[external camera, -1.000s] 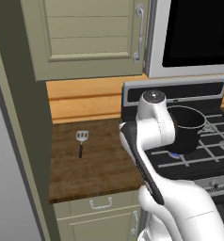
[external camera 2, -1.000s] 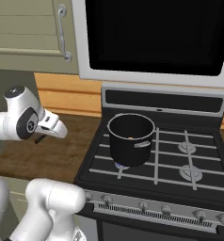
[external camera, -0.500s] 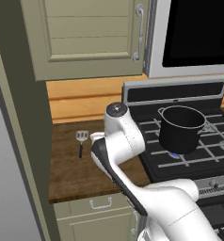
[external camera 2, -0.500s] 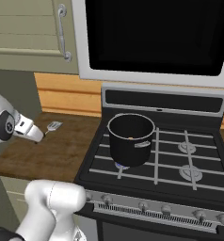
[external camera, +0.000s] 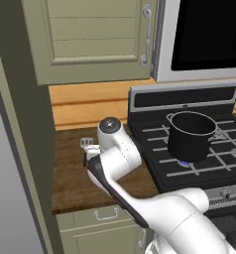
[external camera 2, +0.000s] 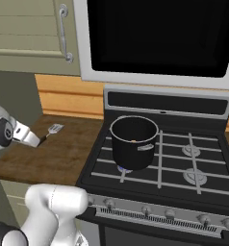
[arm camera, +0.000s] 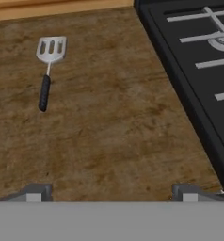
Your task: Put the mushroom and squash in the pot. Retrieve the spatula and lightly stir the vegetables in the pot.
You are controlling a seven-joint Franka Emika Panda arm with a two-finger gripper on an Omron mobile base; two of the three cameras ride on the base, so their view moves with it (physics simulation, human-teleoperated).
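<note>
The spatula point(arm camera: 47, 70) lies flat on the wooden counter point(arm camera: 109, 127), silver slotted head toward the wall and black handle toward me. My gripper point(arm camera: 111, 195) hovers over the counter to the right of it and nearer the counter's front. It is open, its fingertips point(arm camera: 36, 193) wide apart with nothing between them. The spatula head point(external camera 2: 55, 129) also peeks out just past my hand in the right base view. The black pot point(external camera 2: 134, 141) stands on the front left burner, and an orange speck of squash point(external camera 2: 133, 141) shows inside it. The mushroom is hidden.
The black stove point(arm camera: 194, 70) borders the counter on the right, its edge raised slightly above the wood. A tall cabinet side point(external camera: 21, 149) walls the counter on the left. Upper cabinets point(external camera: 95, 39) and a microwave point(external camera 2: 159, 38) hang overhead.
My arm has swung left from in front of the pot to above the counter by the spatula. The pot and spatula have not moved.
</note>
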